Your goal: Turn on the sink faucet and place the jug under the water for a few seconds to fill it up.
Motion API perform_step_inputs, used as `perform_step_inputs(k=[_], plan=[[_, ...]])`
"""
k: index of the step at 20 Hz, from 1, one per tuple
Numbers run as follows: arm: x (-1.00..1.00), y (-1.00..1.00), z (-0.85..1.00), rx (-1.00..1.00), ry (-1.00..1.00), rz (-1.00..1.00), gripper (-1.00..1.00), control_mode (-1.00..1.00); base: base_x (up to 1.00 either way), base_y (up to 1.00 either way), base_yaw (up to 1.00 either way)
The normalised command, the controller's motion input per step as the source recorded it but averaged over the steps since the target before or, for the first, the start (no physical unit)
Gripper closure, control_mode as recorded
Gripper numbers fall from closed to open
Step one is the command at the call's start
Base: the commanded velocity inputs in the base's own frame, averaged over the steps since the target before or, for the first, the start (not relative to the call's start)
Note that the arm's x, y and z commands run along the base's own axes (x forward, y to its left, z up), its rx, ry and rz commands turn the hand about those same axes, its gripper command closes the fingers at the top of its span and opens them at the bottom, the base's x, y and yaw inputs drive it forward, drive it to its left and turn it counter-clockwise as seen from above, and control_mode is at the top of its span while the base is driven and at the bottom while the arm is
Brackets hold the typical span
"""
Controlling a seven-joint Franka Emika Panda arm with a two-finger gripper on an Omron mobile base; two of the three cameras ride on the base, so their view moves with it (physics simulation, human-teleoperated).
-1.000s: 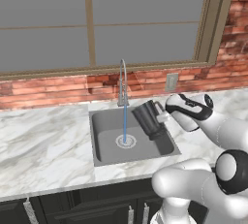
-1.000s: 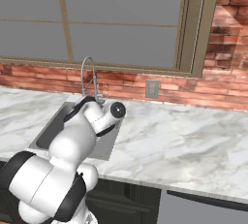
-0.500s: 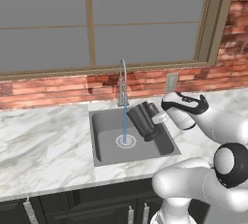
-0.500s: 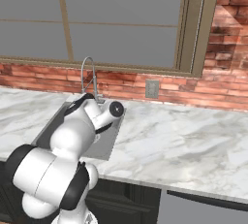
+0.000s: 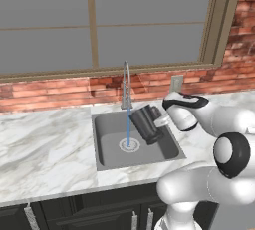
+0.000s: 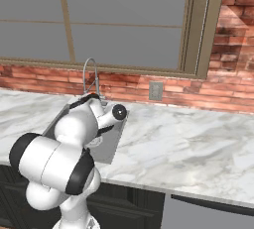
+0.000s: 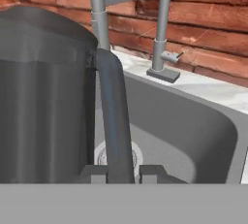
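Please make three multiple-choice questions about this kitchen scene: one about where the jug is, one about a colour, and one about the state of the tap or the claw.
1. Where is the jug?
A. Above the sink, right beside the water
B. On the counter left of the sink
C. On the window sill

2. What colour is the wall behind the tap?
A. White tile
B. Red brick
C. Green paint

3. What is the claw doing?
A. Open above the drain
B. Shut on the jug's handle
C. Shut on the tap lever

Answers:
1. A, the left base view shows the jug tilted over the basin, next to the stream.
2. B, red bricks run under the window.
3. B, the hand view shows both fingertips against the handle.
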Motion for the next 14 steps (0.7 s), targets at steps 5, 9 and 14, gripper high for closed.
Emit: perform_step_inputs(k=[5,9,14], plan=[[0.27,0.0,-0.09,0.0,0.0,0.0,1.0,-1.0,0.0,0.0,0.0],[0.02,0.0,-0.28,0.0,0.0,0.0,1.0,-1.0,0.0,0.0,0.0],[0.04,0.0,-0.16,0.0,0.0,0.0,1.0,-1.0,0.0,0.0,0.0]])
